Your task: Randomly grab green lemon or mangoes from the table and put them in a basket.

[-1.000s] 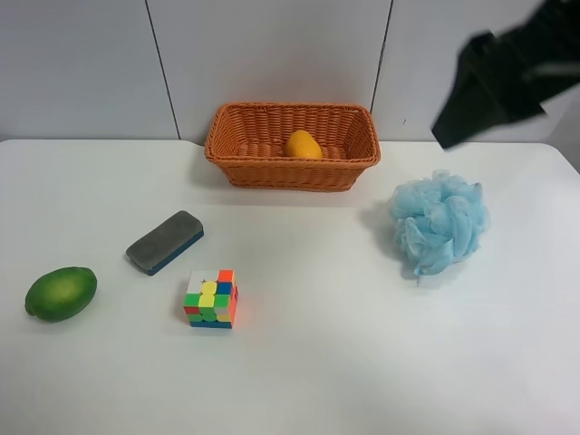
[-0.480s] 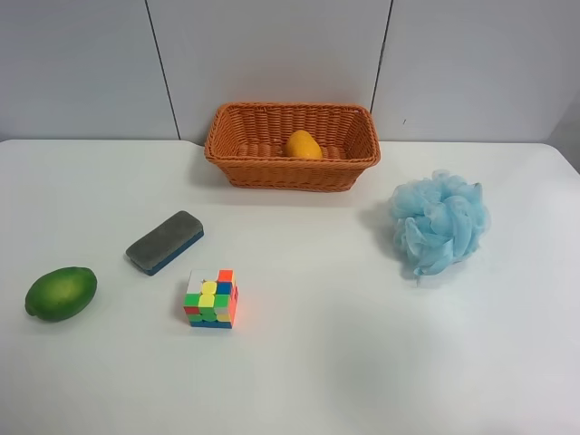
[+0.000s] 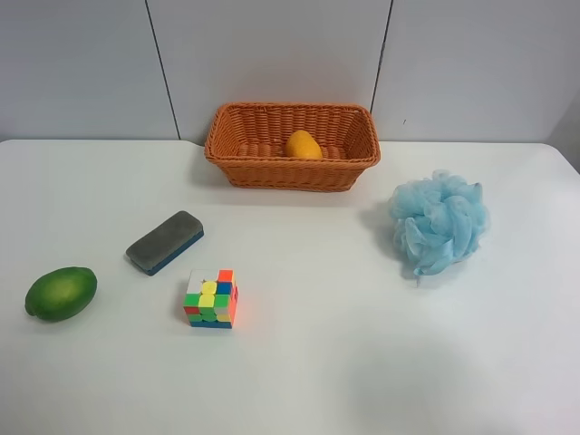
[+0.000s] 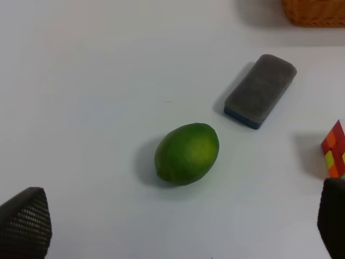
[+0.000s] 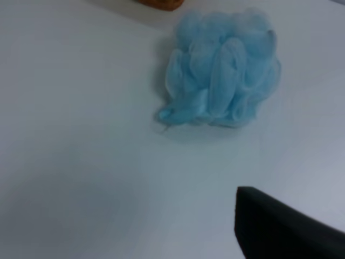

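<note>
The green lemon (image 3: 60, 293) lies on the white table (image 3: 317, 362) at the exterior high view's left edge. It also shows in the left wrist view (image 4: 187, 153). My left gripper (image 4: 178, 224) hovers above it, open wide and empty. The orange-yellow mango (image 3: 303, 145) lies inside the wicker basket (image 3: 292, 175) at the back of the table. Only one dark finger (image 5: 285, 232) of my right gripper shows, near a blue bath pouf (image 5: 221, 81). Neither arm appears in the exterior high view.
A grey eraser (image 3: 164, 242) and a multicoloured puzzle cube (image 3: 211, 298) lie between the lemon and the basket; both also show in the left wrist view, eraser (image 4: 260, 90), cube (image 4: 334, 150). The blue pouf (image 3: 439, 221) sits at the right.
The dark arm at the exterior high view's upper right has moved out of the frame. The objects have not moved.
</note>
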`<act>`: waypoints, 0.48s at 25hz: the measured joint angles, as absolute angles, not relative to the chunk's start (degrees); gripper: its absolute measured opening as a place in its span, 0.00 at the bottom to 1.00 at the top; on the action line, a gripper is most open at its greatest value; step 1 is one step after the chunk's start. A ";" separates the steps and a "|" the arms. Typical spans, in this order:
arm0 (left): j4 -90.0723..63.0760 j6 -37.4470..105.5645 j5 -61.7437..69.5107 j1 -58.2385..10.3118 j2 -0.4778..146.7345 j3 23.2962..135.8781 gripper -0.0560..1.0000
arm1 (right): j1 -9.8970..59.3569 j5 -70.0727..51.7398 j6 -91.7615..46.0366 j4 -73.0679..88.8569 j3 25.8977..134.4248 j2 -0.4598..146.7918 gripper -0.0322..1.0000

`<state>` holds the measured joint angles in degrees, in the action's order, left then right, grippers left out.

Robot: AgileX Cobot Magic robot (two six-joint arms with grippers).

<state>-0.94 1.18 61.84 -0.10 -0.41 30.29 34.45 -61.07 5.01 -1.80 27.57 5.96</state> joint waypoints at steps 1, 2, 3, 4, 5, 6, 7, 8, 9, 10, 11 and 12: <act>-0.94 1.18 61.84 -0.10 -0.41 30.29 0.99 | 34.45 -61.07 5.01 -1.80 27.57 5.96 0.99; -0.94 1.18 61.84 -0.10 -0.41 30.29 0.99 | 34.45 -61.07 5.01 -1.80 27.57 5.96 0.99; -0.94 1.18 61.84 -0.10 -0.41 30.29 0.99 | 34.45 -61.07 5.01 -1.80 27.57 5.96 0.99; -0.94 1.18 61.84 -0.10 -0.41 30.29 0.99 | 34.45 -61.05 5.01 -1.80 27.57 5.96 0.99; -0.94 1.18 61.84 -0.10 -0.41 30.29 0.99 | 34.40 -61.00 5.01 -1.80 27.57 5.96 0.99; -0.94 1.18 61.84 -0.10 -0.41 30.29 0.99 | 34.02 -60.94 5.01 -1.80 27.57 5.96 0.99; -0.94 1.18 61.84 -0.10 -0.41 30.29 0.99 | 33.21 -60.94 5.01 -1.78 27.57 5.96 0.99; -0.94 1.18 61.84 -0.10 -0.41 30.29 0.99 | 31.54 -60.94 5.01 -1.78 27.57 5.96 0.99; -0.94 1.18 61.84 -0.10 -0.41 30.29 0.99 | 29.09 -60.94 5.01 -1.78 27.57 5.82 0.99; -0.94 1.18 61.84 -0.10 -0.41 30.29 0.99 | 26.57 -60.93 5.01 -1.73 27.57 5.29 0.99; -0.94 1.18 61.84 -0.10 -0.41 30.29 0.99 | 23.21 -60.93 5.01 -1.73 27.57 4.53 0.99; -0.94 1.18 61.84 -0.10 -0.41 30.29 0.99 | 19.74 -60.93 5.01 -1.73 27.57 3.63 0.99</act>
<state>-0.94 1.18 61.84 -0.10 -0.41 30.29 19.74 -60.93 5.01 -1.73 27.57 3.63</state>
